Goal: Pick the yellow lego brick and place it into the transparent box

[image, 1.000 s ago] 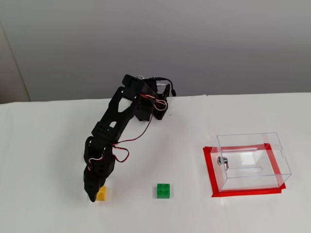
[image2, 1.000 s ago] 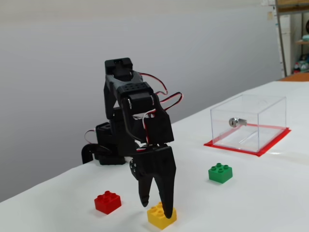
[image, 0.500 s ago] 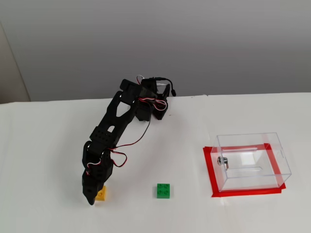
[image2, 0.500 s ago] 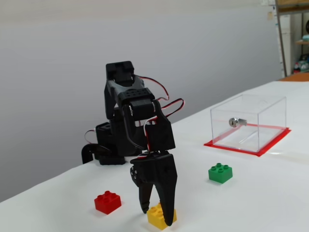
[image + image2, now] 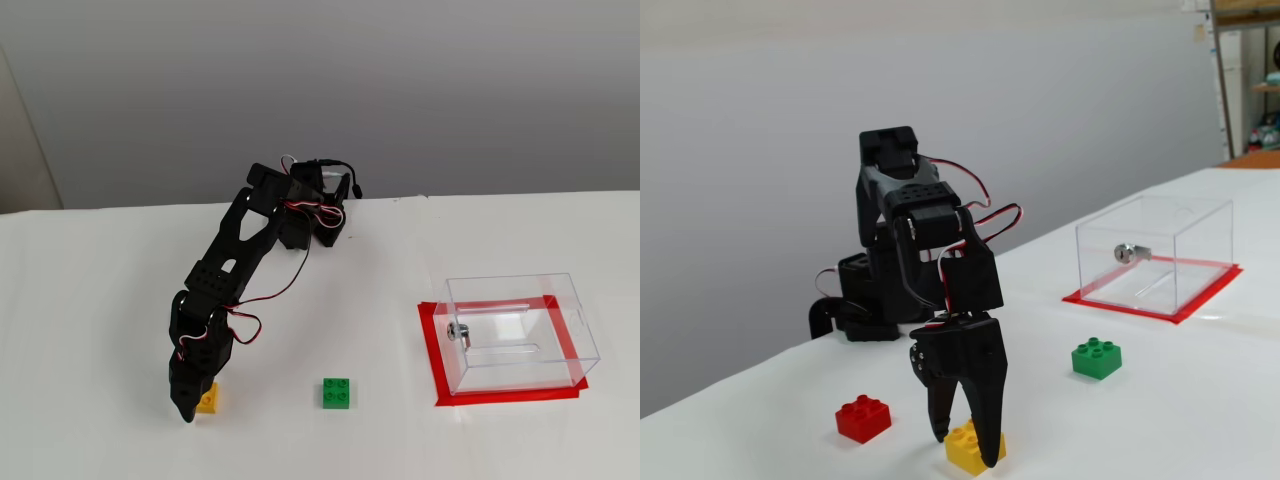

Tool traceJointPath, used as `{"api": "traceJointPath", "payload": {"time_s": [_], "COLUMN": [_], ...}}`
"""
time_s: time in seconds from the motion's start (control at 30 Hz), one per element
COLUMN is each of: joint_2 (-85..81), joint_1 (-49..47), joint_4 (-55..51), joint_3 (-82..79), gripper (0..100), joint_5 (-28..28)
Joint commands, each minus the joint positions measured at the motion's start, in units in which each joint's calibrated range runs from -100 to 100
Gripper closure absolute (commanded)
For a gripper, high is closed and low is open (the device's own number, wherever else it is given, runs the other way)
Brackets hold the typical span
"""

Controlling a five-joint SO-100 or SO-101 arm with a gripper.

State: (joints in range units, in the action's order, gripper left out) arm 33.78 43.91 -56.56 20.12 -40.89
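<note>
White table (image 5: 90, 300). Transparent box (image 5: 520, 330) on red tape, only its metal fitting showing inside, well right of the gripper (image 5: 962, 452). Jaws parted, straddling the yellow lego brick (image 5: 970, 447): small, square, studded, on the table under the gripper.

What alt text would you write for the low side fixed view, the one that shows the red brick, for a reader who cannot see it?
A black robot arm's gripper straddles the yellow lego brick on a white table, jaws apart. A red brick lies to its left, a green brick to its right, and the empty transparent box stands farther right on red tape.
</note>
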Motion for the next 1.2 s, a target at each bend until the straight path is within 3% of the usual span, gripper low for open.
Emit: {"api": "traceJointPath", "payload": {"time_s": [0.0, 0.97, 1.03, 1.17], "joint_2": [-0.6, -0.8, -0.8, -1.2], "joint_1": [0.2, -0.4, -0.4, -0.4], "joint_4": [-0.3, 0.5, 0.5, 0.5], "joint_3": [1.9, 2.0, 2.0, 2.0], "gripper": [63, 63, 67, 83], "joint_5": [0.2, 0.1, 0.1, 0.1]}}
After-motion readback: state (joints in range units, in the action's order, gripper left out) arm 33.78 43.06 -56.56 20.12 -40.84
